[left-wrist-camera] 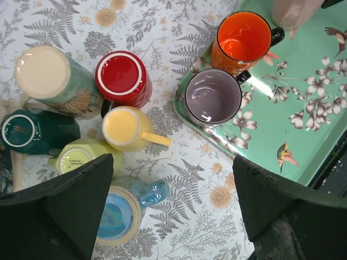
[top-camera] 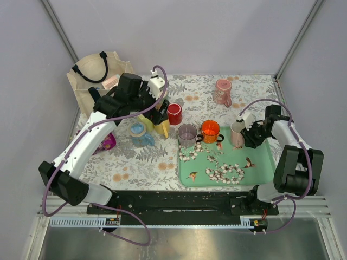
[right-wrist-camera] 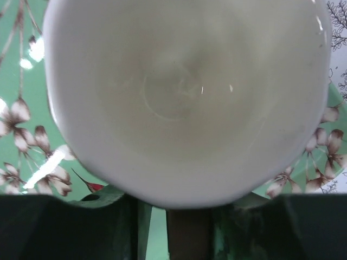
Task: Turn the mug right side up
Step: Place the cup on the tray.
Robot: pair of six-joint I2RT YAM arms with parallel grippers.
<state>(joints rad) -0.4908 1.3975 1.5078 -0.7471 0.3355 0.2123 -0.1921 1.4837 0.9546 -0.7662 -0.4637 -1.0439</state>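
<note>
A beige-pink mug (top-camera: 236, 134) stands over the right part of the green tray (top-camera: 260, 162). My right gripper (top-camera: 248, 133) is opening at its right side. In the right wrist view the mug's pale inside (right-wrist-camera: 184, 92) fills the frame, its mouth facing the camera, and its brown handle (right-wrist-camera: 190, 233) sits between my fingers. My left gripper (left-wrist-camera: 173, 179) is open and empty. It hovers above a cluster of upside-down mugs: red (left-wrist-camera: 122, 76), yellow (left-wrist-camera: 122, 125), blue (left-wrist-camera: 116, 214), teal (left-wrist-camera: 21, 132) and a cream-based one (left-wrist-camera: 43, 70).
An orange mug (top-camera: 210, 130) and a grey-purple mug (top-camera: 187, 134) stand mouth up on the tray's left end. A pink mug (top-camera: 222, 91) is at the back of the table. A tote bag (top-camera: 92, 81) sits at the back left.
</note>
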